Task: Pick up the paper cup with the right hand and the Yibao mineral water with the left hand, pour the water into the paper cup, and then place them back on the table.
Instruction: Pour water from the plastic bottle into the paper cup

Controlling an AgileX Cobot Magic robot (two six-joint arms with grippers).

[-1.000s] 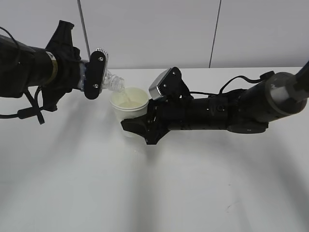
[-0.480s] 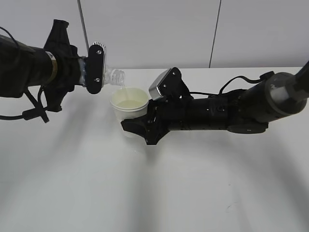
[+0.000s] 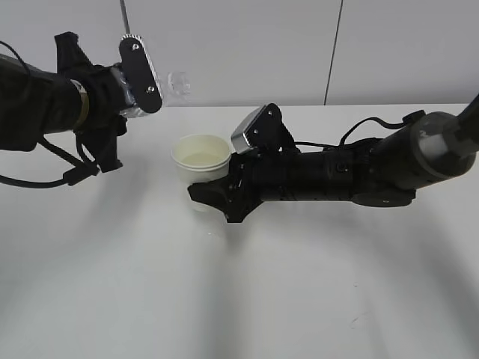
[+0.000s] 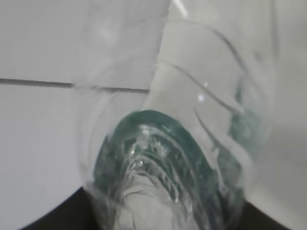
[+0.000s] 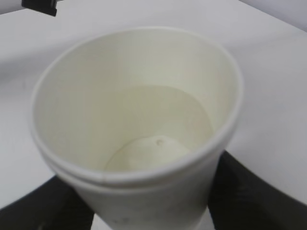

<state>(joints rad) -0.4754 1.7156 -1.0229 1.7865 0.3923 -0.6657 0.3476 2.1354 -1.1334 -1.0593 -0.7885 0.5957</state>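
Exterior view, upper left: left hand (image 3: 138, 71) jaws clamp clear ribbed Yibao mineral water (image 3: 168, 84) | centre: right hand (image 3: 217, 196) jaws grip cream paper cup (image 3: 200, 161) holding water | lower both level onto white table (image 3: 239, 299), release gently.

The cup (image 3: 200, 161) sat near the middle of the table (image 3: 239, 299), water inside it. The right gripper (image 3: 213, 196) reached in from three o'clock around it. The bottle (image 3: 174, 82) hung at eleven o'clock, held by the left gripper (image 3: 138, 75).
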